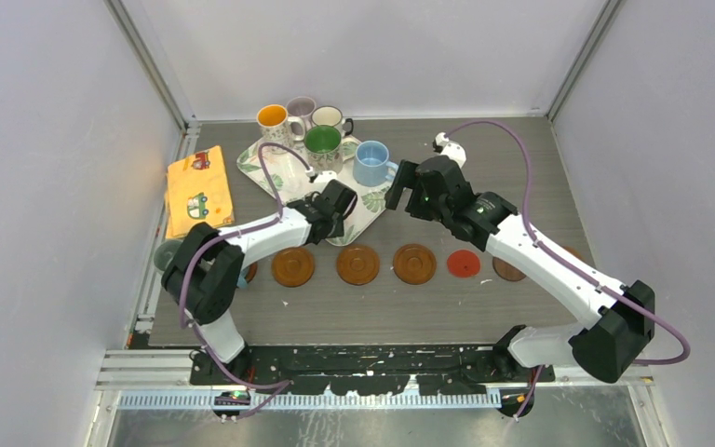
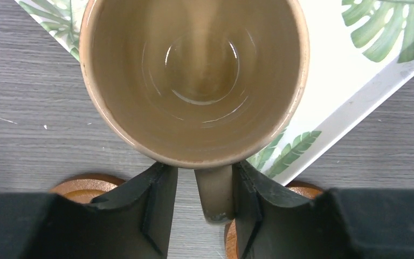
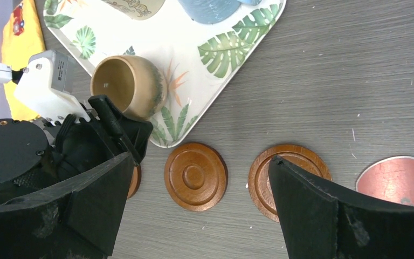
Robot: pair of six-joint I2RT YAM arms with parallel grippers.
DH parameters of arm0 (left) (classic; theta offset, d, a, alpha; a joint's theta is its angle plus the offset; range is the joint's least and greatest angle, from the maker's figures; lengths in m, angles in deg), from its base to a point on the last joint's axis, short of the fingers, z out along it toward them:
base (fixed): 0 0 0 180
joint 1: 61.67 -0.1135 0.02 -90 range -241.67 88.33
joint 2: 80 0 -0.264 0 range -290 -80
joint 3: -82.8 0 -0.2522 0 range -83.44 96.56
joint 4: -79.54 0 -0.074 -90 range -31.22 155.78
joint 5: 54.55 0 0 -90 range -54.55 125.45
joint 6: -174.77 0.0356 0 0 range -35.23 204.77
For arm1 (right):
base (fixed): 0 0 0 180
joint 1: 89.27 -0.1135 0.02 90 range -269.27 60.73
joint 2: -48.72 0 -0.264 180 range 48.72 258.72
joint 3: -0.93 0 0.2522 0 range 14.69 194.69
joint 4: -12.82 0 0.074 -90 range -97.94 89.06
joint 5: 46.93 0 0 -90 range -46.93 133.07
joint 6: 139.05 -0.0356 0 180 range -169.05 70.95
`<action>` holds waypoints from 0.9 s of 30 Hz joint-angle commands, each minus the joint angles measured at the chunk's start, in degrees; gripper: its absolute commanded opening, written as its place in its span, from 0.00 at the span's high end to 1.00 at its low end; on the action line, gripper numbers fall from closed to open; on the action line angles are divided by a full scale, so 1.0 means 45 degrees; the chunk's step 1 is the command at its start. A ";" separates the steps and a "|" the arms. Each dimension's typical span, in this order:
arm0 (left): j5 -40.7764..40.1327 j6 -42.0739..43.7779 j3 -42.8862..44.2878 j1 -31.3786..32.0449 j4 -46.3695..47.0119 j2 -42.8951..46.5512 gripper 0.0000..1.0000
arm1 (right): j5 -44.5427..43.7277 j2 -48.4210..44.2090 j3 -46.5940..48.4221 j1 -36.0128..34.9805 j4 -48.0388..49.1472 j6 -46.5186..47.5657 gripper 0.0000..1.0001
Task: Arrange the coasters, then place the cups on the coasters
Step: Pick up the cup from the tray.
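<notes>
The grey table (image 1: 521, 307) carries a leaf-patterned tray (image 3: 156, 43) at its far side. The right hand (image 3: 200, 167) hangs wide open and empty over the bare table just right of the tray. The left hand (image 2: 204, 178), half closed, has a finger at each side of the handle of the tan cup (image 2: 194, 81), not yet clamped. This cup stands on the tray's near corner.

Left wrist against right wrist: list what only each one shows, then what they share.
Only left wrist: the inside of the tan cup down to its bottom, and its handle between the jaws of the left gripper, a gap on one side. Only right wrist: the yellow cloth, the blue cup, the red coaster. Both: the tan cup, the leaf tray, wooden coasters.
</notes>
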State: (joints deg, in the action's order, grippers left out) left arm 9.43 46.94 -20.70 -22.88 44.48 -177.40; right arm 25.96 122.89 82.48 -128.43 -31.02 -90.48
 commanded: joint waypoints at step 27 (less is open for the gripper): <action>-0.0365 0.0626 -0.1046 0.0015 0.0665 0.3287 0.99 | -0.0177 0.0038 -0.0522 -0.0041 0.0364 0.0222 0.00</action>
State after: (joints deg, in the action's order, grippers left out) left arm 9.78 49.37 -25.29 -22.88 44.00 -169.62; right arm 26.01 123.00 80.54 -128.43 -31.31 -89.89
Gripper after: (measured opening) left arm 0.234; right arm 0.998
